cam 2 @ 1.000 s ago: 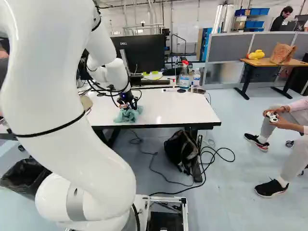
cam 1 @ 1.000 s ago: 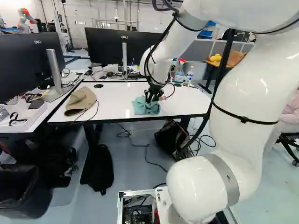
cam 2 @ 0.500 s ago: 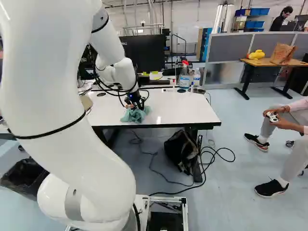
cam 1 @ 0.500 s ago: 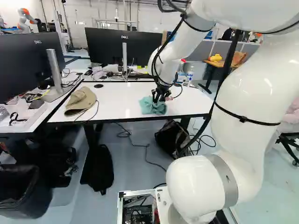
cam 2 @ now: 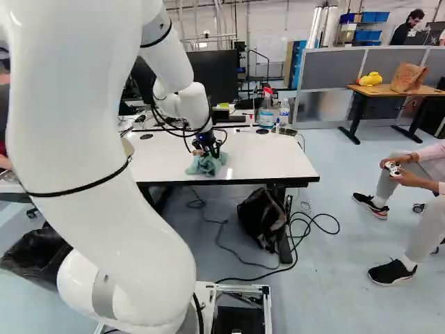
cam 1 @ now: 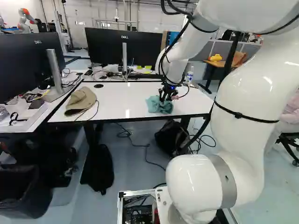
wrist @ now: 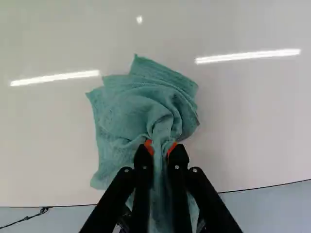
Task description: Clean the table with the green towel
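Towel (wrist: 131, 104), green and loosely bunched, lies on the white counter (cam 1: 124, 95), close to the edge nearest the arm (cam 1: 245, 84). The arm reaches out over the counter with its hand (cam 1: 165, 95) pointing down into the cloth. In the wrist view the hand (wrist: 161, 149) is pinching a gathered fold of the towel, its orange pads (wrist: 148, 146) pressing in from both sides. Ahead of the fingers the cloth fans out in creases over the white surface, with a corner sticking out; more of it runs back between them.

At the left of the left base view, a tan cap (cam 1: 80, 101) rests on the counter, well apart from the towel, with a thin dark cord (cam 1: 97, 109) beside it. A black disc (cam 1: 98, 86) sits beyond the cap. In the right base view a spray bottle (cam 2: 266, 113) with a red head stands near the counter's far edge, just beside a clear bottle (cam 2: 284, 112). Below, a dark bag (cam 2: 261, 217) stands on the floor (cam 2: 334, 268).
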Motion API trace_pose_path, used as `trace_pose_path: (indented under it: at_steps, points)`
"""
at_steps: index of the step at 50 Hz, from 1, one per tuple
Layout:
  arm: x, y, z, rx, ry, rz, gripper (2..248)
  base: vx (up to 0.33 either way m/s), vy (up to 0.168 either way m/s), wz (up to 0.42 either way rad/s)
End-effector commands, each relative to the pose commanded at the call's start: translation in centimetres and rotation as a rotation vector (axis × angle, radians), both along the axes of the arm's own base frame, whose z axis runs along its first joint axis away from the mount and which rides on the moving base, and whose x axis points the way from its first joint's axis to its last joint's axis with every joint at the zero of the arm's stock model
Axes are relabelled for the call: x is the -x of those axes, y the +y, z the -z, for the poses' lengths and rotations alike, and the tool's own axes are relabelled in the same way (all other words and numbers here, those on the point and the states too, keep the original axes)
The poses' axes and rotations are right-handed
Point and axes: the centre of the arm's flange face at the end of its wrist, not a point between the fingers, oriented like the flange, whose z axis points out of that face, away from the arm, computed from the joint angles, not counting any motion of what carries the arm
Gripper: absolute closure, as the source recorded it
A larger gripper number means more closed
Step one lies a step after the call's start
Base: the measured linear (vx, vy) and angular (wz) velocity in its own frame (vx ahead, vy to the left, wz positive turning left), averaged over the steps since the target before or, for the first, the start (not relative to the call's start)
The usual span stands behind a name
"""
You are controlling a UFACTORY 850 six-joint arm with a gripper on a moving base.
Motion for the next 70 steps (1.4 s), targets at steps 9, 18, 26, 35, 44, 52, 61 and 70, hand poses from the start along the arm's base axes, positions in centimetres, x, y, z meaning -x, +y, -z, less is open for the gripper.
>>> trace_pose_path:
  at_steps: [9, 18, 26, 35, 44, 52, 61, 70]
  points:
    - [-1.4, -1.1, 0.0, 0.0, -0.006, 0.019, 204, 0.0, 0.0, 0.0]
    - [-3.1, -1.1, 0.0, 0.001, -0.013, 0.017, 204, 0.0, 0.0, 0.0]
    - [-4.5, -0.5, 0.0, 0.001, -0.019, 0.002, 204, 0.0, 0.0, 0.0]
    - [-5.6, 0.8, 0.0, 0.002, -0.024, -0.024, 204, 0.0, 0.0, 0.0]
    - [-6.0, 2.5, 0.0, 0.001, -0.026, -0.054, 204, 0.0, 0.0, 0.0]
    - [-6.2, 4.0, 0.0, 0.001, -0.027, -0.081, 204, 0.0, 0.0, 0.0]
    - [-6.4, 5.7, 0.0, 0.001, -0.028, -0.113, 204, 0.0, 0.0, 0.0]
    - [-6.4, 7.4, 0.0, 0.0, -0.029, -0.144, 204, 0.0, 0.0, 0.0]
